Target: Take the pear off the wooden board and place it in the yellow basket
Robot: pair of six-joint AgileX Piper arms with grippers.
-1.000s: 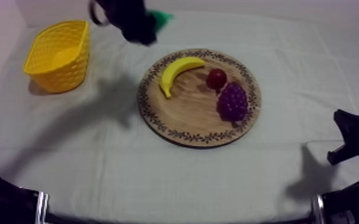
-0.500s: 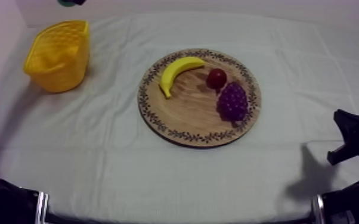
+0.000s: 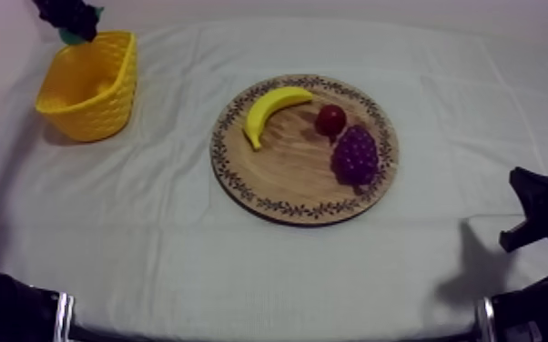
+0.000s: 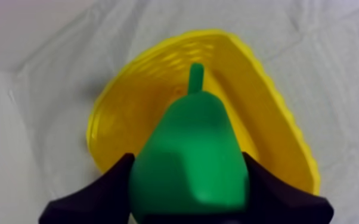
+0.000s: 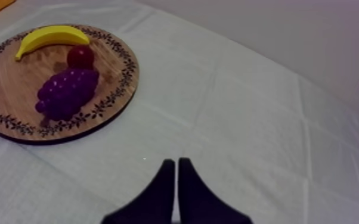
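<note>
Two arms were on the table, and you had only the left one working. The left gripper hung over the far rim of the yellow basket at 10 o'clock, fingers starting to let go of the pear over the basket's opening.

Half a second before, it was nearer 12, at the top edge. A second before, it was between the basket and the wooden board.

The banana, small red fruit and bunch of grapes hadn't moved.

The basket sat close to the 9 o'clock wall, with open cloth between it and the board. The right gripper was parked at 4 o'clock, fingers pressed together.
</note>
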